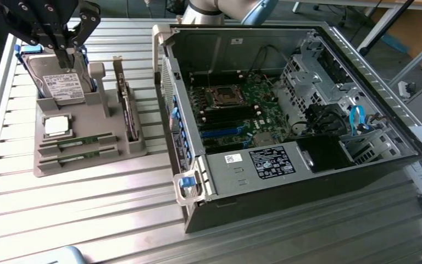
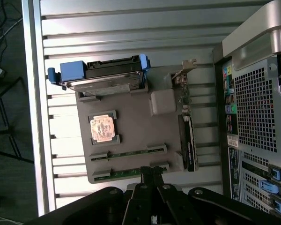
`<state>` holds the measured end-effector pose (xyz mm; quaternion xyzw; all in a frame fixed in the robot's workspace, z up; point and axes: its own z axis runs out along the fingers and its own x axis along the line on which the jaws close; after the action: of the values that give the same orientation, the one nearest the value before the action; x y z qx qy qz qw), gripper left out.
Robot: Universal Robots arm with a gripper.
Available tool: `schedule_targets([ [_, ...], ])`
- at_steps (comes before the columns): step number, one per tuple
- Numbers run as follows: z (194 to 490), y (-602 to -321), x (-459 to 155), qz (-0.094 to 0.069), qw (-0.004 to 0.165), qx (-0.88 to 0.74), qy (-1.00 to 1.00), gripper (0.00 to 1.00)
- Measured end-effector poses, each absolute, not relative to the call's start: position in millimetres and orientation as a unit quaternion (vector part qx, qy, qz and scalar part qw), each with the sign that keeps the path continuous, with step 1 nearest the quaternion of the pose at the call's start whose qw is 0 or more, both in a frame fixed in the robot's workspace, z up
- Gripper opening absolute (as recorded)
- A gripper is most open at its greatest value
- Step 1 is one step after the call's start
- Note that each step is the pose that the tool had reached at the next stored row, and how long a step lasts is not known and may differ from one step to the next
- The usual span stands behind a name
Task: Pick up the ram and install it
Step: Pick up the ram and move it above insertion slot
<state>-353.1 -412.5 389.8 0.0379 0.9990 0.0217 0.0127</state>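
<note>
Two rams lie side by side in slots of the grey holder [image 1: 86,115]: one ram [image 1: 75,142] [image 2: 126,153] nearer the silver processor, the other ram [image 1: 74,158] [image 2: 124,172] by the holder's edge. My gripper [image 1: 65,55] [image 2: 150,171] hangs above the holder, shut, with nothing between its fingers. In the wrist view its tips line up over the outer ram. In the exterior view it stands in front of the hard drive [image 1: 63,82], well above the parts.
The holder [image 2: 131,136] also carries a processor [image 1: 55,125], a hard drive in a blue bracket [image 2: 103,75] and an upright dark expansion card [image 1: 128,113]. The open computer case [image 1: 284,165] lies to the exterior view's right, with its motherboard [image 1: 233,107] exposed.
</note>
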Motion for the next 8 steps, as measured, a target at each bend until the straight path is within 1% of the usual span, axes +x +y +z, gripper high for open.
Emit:
schedule_targets([
  [8, 389.8, -419.1, -353.1, 0.022, 0.013, 0.038, 0.999, 0.11],
])
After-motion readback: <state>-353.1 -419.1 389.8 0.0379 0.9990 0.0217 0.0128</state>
